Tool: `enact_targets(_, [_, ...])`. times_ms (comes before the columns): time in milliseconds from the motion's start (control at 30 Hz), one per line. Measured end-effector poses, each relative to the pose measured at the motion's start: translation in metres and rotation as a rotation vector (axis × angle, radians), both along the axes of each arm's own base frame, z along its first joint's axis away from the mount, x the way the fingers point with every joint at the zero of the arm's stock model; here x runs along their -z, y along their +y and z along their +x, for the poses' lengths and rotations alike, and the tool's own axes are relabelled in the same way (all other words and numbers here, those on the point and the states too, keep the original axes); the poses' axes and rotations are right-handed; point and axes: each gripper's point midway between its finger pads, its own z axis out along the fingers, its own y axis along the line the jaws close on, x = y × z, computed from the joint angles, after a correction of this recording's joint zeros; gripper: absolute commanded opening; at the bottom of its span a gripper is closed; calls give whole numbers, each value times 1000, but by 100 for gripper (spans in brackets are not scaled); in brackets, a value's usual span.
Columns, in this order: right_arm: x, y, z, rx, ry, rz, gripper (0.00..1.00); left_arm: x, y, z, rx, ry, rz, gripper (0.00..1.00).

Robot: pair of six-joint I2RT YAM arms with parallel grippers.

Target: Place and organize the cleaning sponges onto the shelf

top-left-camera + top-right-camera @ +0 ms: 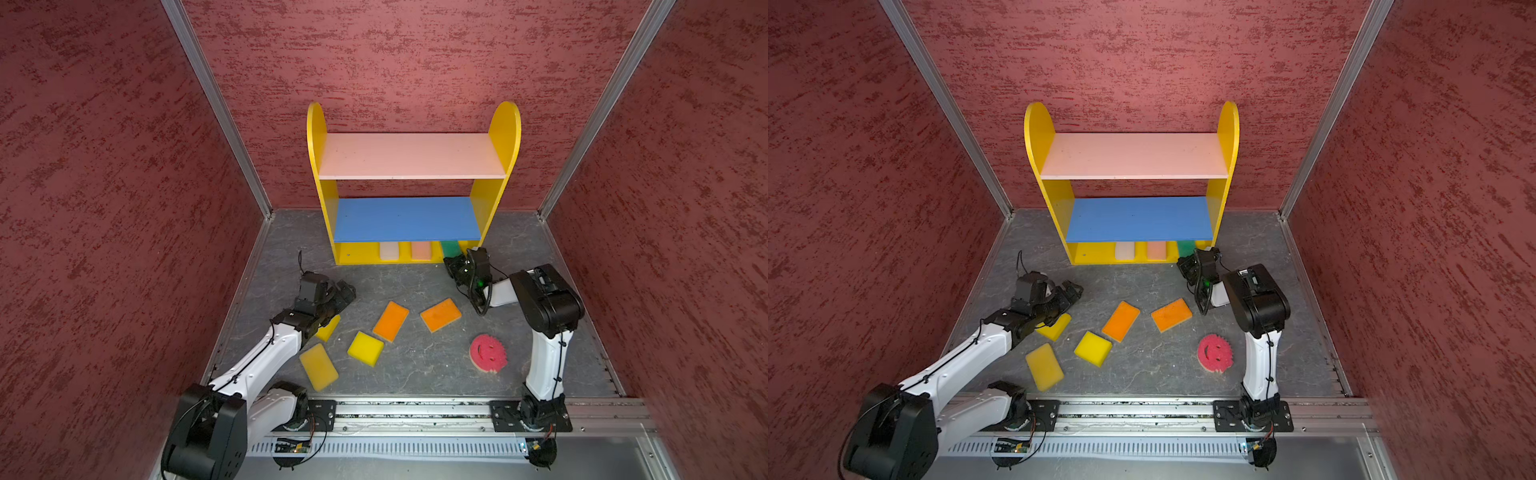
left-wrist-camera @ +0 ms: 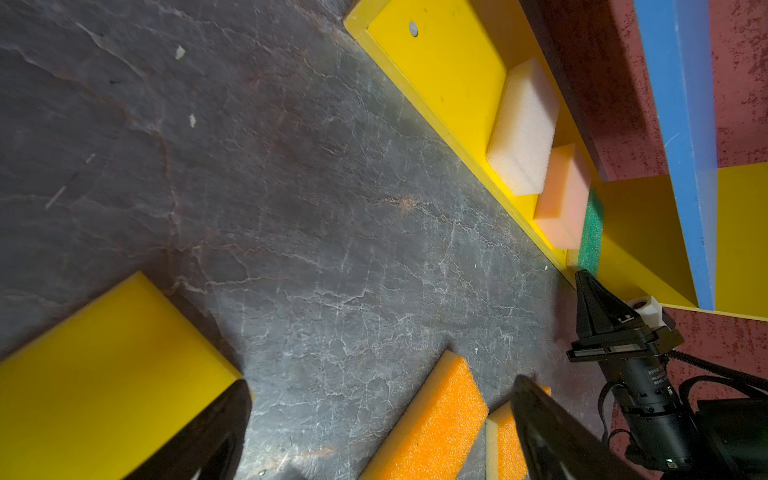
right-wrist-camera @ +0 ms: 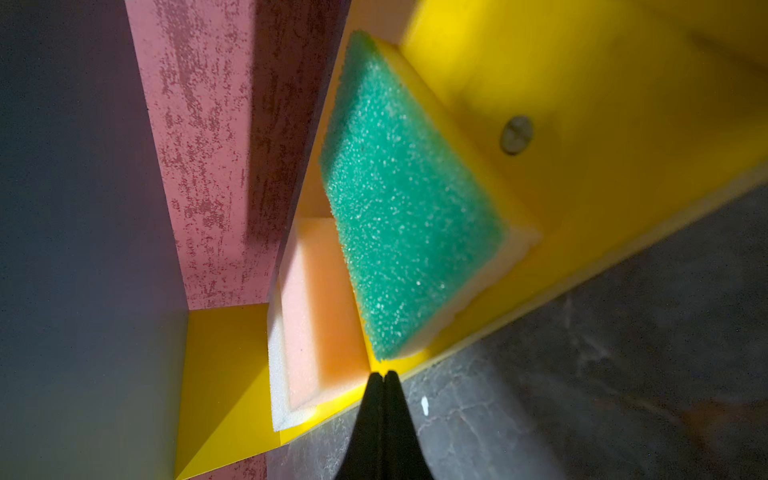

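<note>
Top views, bench (image 1: 415, 374): grey, slate-patterned surface carrying everything below.
Shelf (image 1: 409, 156): upright at the back of the bench, pink board over blue over yellow.
Left hand (image 1: 347, 296): jaws wide apart, gripping nothing, low over the bench; wrist partly covers one yellow sponge (image 1: 329, 328).
Right hand (image 3: 383, 378): jaws pressed together, empty, tips at the shelf's front lip by the green sponge's corner.
Bottom board: cream sponge (image 1: 389, 250), peach sponge (image 1: 421, 250), green sponge (image 1: 450, 248) in a row, green nearest the right panel.
Loose on bench: yellow sponges (image 1: 318, 366) (image 1: 365, 348), orange sponges (image 1: 390, 321) (image 1: 441, 314), pink smiley sponge (image 1: 488, 353) near the right arm.
</note>
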Motion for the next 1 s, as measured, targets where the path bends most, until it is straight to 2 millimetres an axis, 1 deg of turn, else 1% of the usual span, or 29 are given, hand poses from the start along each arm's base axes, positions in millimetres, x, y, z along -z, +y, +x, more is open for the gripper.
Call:
enact_targets(133, [-2,1,3,-1,-8,2,0,0,0,0,0,0,0,97])
enact_targets(500, [4,4,4,-6,2,-1,0,0,0,0,0,0,0,97])
enact_targets(767, [10,0,-9,-1,21,-10,0,0,0,0,1,1,0,97])
enact_targets(1000, [10,-3,-8,18,20,-18,0,0,0,0,0,0,0,97])
